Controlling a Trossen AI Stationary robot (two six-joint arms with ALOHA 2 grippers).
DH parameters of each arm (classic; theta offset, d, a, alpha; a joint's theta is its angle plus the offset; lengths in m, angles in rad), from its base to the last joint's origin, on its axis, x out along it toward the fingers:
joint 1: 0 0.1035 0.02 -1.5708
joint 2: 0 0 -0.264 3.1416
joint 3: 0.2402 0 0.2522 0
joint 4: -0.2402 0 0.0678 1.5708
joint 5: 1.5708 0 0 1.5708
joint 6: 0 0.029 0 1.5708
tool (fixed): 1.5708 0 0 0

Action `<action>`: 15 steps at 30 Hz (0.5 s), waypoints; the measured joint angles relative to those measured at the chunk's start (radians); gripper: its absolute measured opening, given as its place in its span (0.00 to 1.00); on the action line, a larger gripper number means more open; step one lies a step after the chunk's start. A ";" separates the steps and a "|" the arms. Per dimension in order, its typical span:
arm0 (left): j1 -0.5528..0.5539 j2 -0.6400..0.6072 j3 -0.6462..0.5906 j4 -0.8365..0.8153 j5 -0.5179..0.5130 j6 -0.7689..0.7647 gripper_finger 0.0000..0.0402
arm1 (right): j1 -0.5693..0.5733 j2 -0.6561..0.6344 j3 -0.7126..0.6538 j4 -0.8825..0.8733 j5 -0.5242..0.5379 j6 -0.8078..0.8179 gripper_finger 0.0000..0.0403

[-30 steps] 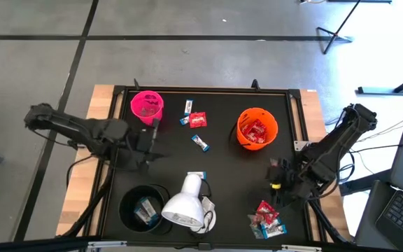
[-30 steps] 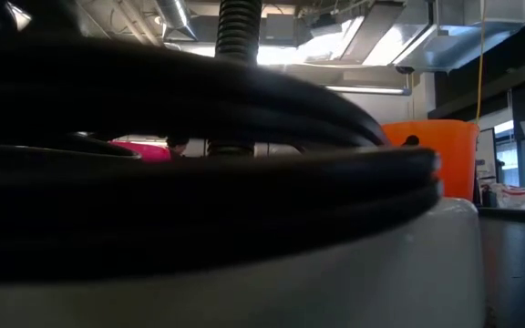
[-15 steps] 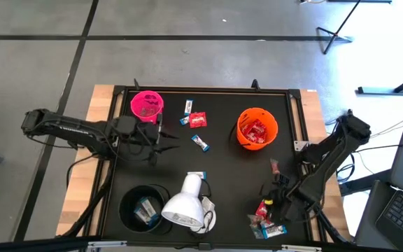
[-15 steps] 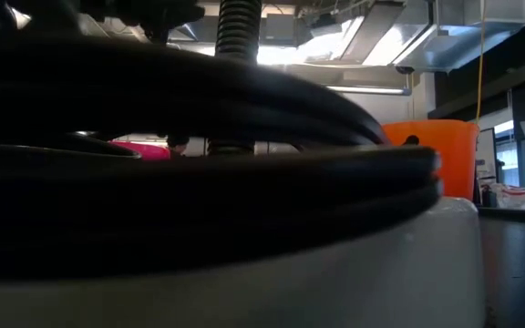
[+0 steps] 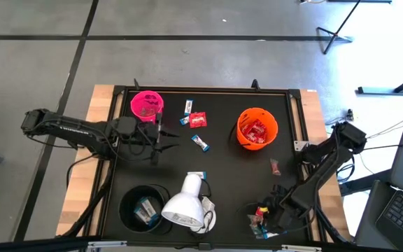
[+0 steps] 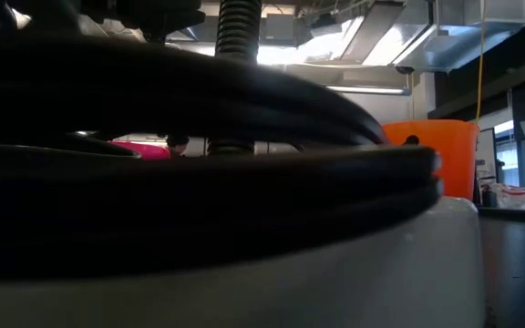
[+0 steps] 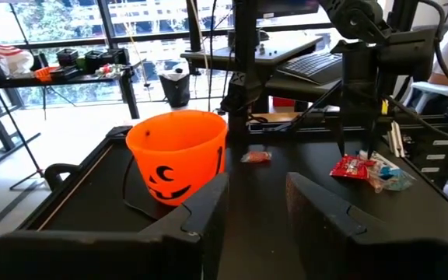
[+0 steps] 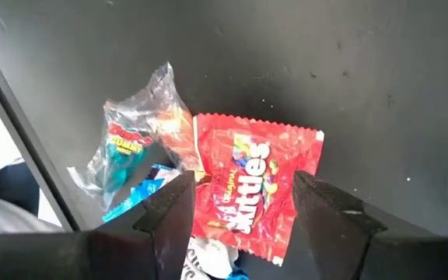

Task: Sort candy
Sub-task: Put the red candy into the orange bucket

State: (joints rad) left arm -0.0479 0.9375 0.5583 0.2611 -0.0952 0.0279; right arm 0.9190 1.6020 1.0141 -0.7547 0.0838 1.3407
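A pile of candy [image 5: 266, 222] lies near the table's near right corner, with a red packet [image 8: 247, 183] on top and a clear-wrapped sweet [image 8: 134, 144] beside it. My right gripper [image 8: 243, 194] points down over the pile. It is open, with one finger on either side of the red packet [image 5: 261, 210]. My left gripper [image 5: 161, 143] hovers open and level near the pink cup [image 5: 147, 105], with nothing between its fingers [image 7: 257, 198]. More candy lies mid-table: a red packet [image 5: 198, 120], two white-and-blue bars [image 5: 188, 106] [image 5: 201, 142] and a pinkish piece [image 5: 275, 166].
An orange cup [image 5: 257, 128] with red packets stands at the far right. A black cup [image 5: 144, 206] stands near left, beside a white lamp head [image 5: 184, 206]. The tray's raised rim [image 8: 22, 132] runs close beside the candy pile. A coiled black cord blocks most of the low view.
My right gripper has moved toward the table's near edge and down, from beside the pinkish piece to just over the candy pile, tipping steeper. My left gripper sank a little and swung level, pointing toward the right, then kept still. No candy has moved.
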 joint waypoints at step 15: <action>-0.001 0.000 0.000 -0.001 0.000 -0.027 0.30 | 0.098 0.000 -0.073 0.008 0.073 0.237 0.53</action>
State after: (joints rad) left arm -0.0486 0.9375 0.5583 0.2604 -0.0952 0.0010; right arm 1.0168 1.6020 0.9412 -0.7465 0.1569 1.5779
